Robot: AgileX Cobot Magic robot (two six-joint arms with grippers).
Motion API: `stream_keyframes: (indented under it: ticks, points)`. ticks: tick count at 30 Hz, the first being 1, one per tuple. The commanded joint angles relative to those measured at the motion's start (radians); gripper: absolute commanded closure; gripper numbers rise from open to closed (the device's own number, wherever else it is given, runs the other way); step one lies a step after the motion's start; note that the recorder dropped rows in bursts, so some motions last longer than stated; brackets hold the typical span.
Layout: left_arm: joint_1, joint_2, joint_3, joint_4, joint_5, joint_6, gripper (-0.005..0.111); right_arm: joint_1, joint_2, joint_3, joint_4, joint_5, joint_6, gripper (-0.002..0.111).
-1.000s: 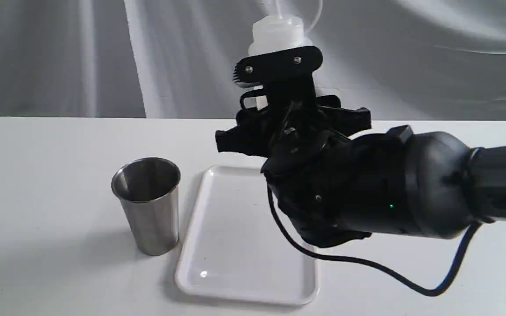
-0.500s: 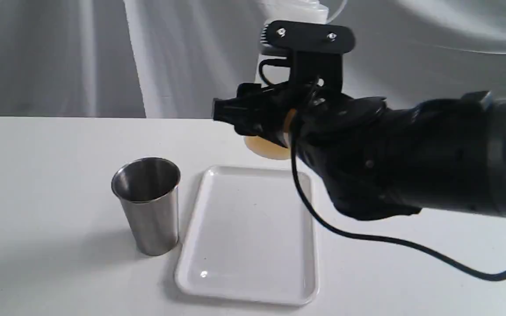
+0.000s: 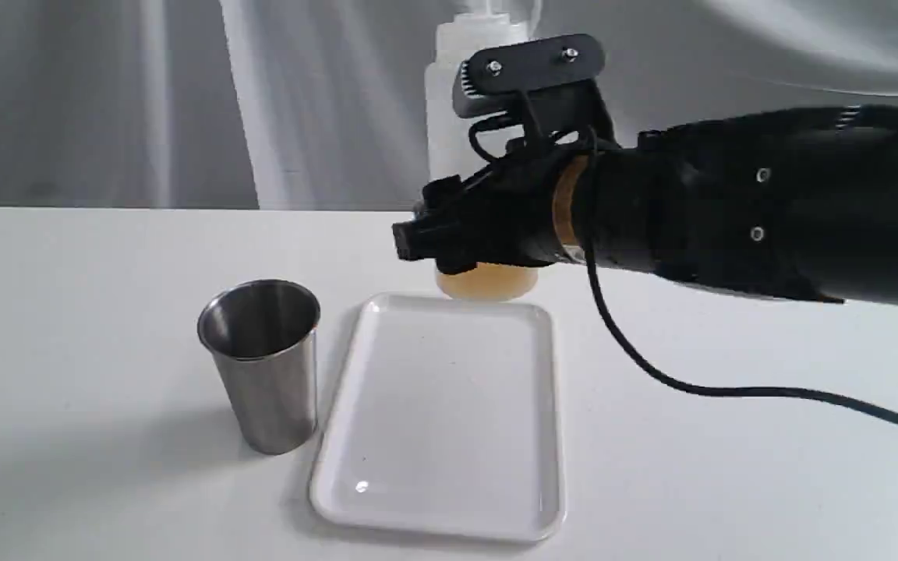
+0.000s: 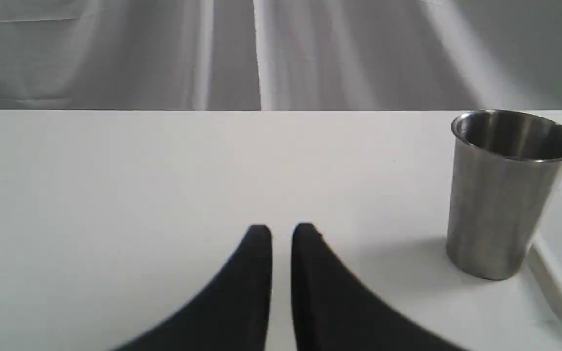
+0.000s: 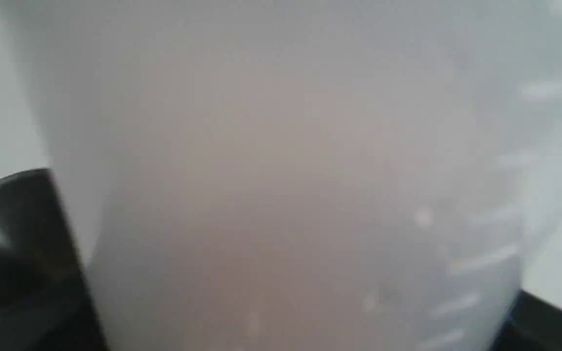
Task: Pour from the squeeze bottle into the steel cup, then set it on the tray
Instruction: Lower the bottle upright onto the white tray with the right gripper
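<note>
Steel cup (image 3: pixel 260 366) just beside tray (image 3: pixel 433 405); open table (image 3: pixel 67 312) to its left.

1. The squeeze bottle's (image 3: pixel 443 109) midsection is hidden behind the right gripper (image 3: pixel 464 238), and its nozzle is cut off by the exterior view's top edge.
2. In the right wrist view it is blurred throughout.
3. In the left wrist view the tray (image 4: pixel 555 287) is cut off by the frame edge.
</note>
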Motion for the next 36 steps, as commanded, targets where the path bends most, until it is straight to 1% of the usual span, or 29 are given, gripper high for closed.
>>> stream_keyframes:
  ticks: [1, 4, 5, 9, 10, 13, 16, 19, 25, 31, 36]
  points:
    - [-0.002, -0.003, 0.004, 0.0, -0.007, 0.0, 0.098, -0.031, -0.021, 0.008, 0.281, -0.149, -0.401, 0.108]
    - [-0.002, -0.003, 0.004, 0.0, -0.007, -0.002, 0.098, -0.045, -0.021, 0.035, 0.461, -0.293, -0.584, 0.108]
    - [-0.002, -0.003, 0.004, 0.0, -0.007, -0.002, 0.098, -0.053, -0.021, 0.049, 0.515, -0.372, -0.667, 0.108]
    - [-0.002, -0.003, 0.004, 0.0, -0.007, -0.004, 0.098, -0.053, -0.019, 0.15, 0.799, -0.611, -0.942, 0.108]
    - [-0.002, -0.003, 0.004, 0.0, -0.007, -0.004, 0.098, -0.053, -0.015, 0.17, 0.839, -0.652, -0.985, 0.108]
    - [-0.002, -0.003, 0.004, 0.0, -0.007, -0.004, 0.098, -0.053, 0.015, 0.263, 0.971, -0.861, -1.132, 0.108]
    - [-0.002, -0.003, 0.004, 0.0, -0.007, -0.004, 0.098, -0.053, 0.06, 0.317, 0.988, -0.98, -1.222, 0.108]
    - [-0.002, -0.003, 0.004, 0.0, -0.007, -0.001, 0.098, -0.053, 0.105, 0.329, 0.968, -0.987, -1.258, 0.108]
    - [-0.002, -0.003, 0.004, 0.0, -0.007, -0.001, 0.098, -0.053, 0.173, 0.329, 0.941, -0.988, -1.258, 0.108]
    - [-0.002, -0.003, 0.004, 0.0, -0.007, -0.007, 0.098, -0.053, 0.224, 0.329, 0.945, -1.074, -1.258, 0.108]
    - [-0.002, -0.003, 0.004, 0.0, -0.007, -0.007, 0.098, -0.053, 0.281, 0.329, 0.99, -1.166, -1.276, 0.108]
